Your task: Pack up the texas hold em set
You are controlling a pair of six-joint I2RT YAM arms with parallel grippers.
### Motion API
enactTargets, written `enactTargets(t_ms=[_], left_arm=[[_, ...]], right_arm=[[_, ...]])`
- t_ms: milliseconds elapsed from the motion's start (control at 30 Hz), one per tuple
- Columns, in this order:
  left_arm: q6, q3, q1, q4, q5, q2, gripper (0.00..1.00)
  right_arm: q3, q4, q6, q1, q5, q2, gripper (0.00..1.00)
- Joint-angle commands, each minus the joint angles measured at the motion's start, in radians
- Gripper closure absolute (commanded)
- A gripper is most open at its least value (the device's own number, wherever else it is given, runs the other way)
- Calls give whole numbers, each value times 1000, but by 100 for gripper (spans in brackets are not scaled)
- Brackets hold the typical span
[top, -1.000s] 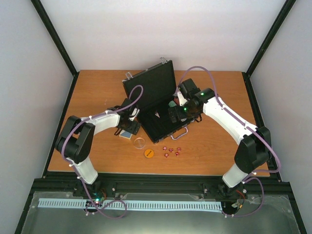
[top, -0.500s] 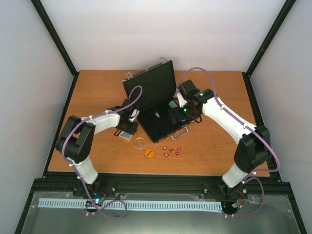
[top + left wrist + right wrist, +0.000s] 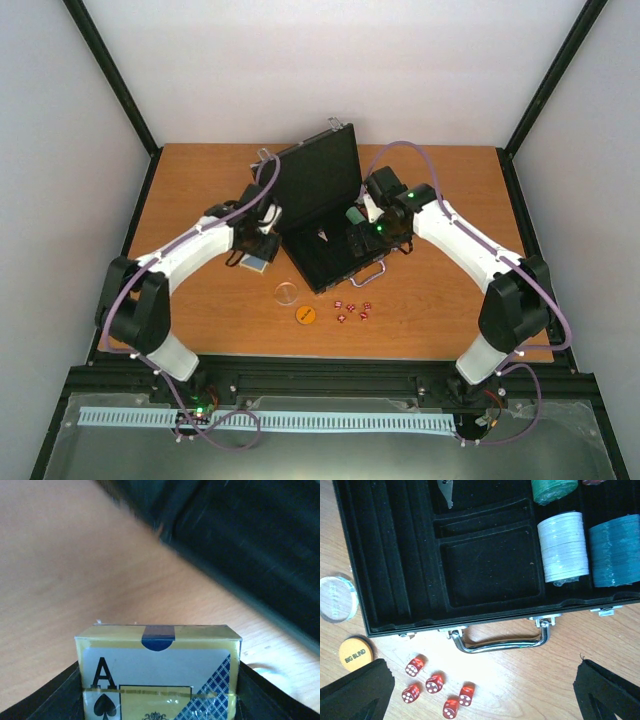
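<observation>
While the black briefcase (image 3: 322, 225) lies open at the middle of the wooden surface (image 3: 440, 300), its lid stands raised toward the far edge and its silver handle (image 3: 500, 643) faces the arms. Inside the felt-lined tray, a white chip stack (image 3: 563, 547) and a blue chip stack (image 3: 616, 550) lie side by side in the right-hand slots, with a green chip stack (image 3: 554, 490) beyond them. The middle compartments hold no cards. Just in front of the handle lie five small red dice (image 3: 435, 687), grouped closely; left of them sits the orange disc (image 3: 356, 653) marked BIG BLIND, and the clear disc (image 3: 337, 598) lies near it, beside the case's left corner. The left claw (image 3: 159, 700) pinches the blue-white card box (image 3: 157, 680) just left of the briefcase. The right claw (image 3: 480, 692) hovers over the case's front edge, spread wide and empty.
</observation>
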Motion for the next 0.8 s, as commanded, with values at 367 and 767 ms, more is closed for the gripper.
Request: enactTargets(t_ms=[367,767], left_arm=[[119,286,-129,85,111,69,77],[340,630,-165,134,141,415,76]], right_arm=[[-24,61,70,-106,185,-33,0],[-49,139,58,-190,223,-15,0]])
